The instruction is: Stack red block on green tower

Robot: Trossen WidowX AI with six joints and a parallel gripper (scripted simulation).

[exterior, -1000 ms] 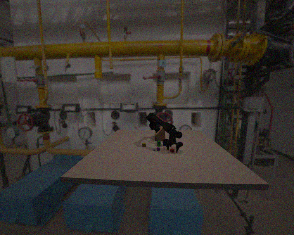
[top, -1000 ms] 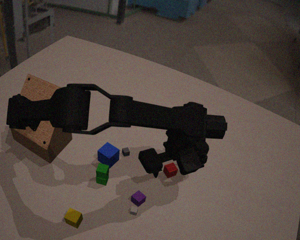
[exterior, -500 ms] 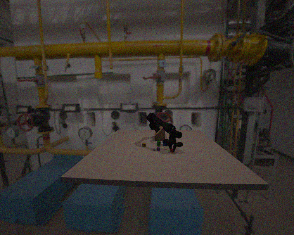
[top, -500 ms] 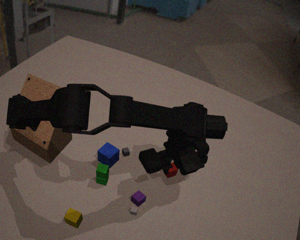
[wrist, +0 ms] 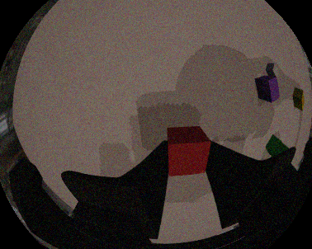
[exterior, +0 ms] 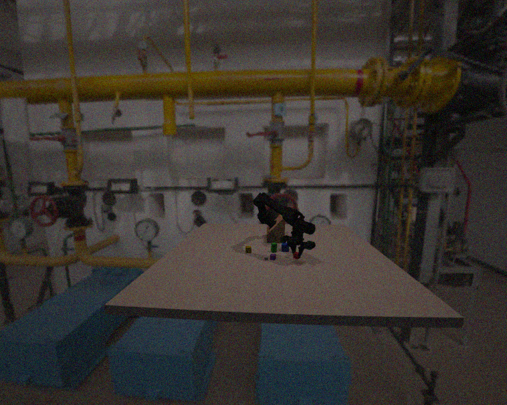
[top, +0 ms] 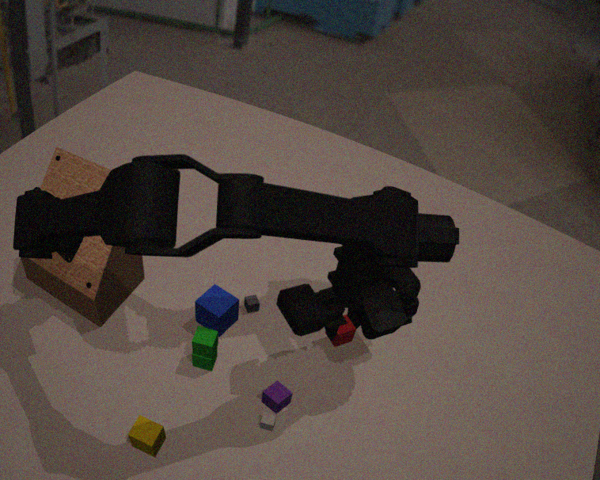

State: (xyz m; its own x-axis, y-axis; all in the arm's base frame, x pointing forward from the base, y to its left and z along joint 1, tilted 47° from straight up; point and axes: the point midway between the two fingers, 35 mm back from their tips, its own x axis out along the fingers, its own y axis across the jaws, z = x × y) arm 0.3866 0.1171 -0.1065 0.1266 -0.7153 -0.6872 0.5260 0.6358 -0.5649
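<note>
My gripper point(top: 344, 327) point(exterior: 296, 253) point(wrist: 184, 144) is shut on the red block point(top: 343, 336) point(exterior: 296, 256) point(wrist: 187, 160), with a black finger on each side of it. The block looks level and a little above the table; its shadow lies below it. In the top view the fingers hide part of it. The green tower point(top: 204, 348) point(exterior: 273, 247) point(wrist: 275, 146), two green blocks high, stands upright to the left of the gripper in the top view. In the wrist view a finger hides part of the tower.
A blue block point(top: 216, 306) point(exterior: 284, 247) stands close behind the tower, with a small dark cube point(top: 251, 303) beside it. A purple block point(top: 276, 395) point(wrist: 267, 88) and a small pale cube point(top: 267, 421) lie in front. A yellow block point(top: 146, 435) lies front left. A wooden wedge point(top: 122, 279) stands near the arm's base.
</note>
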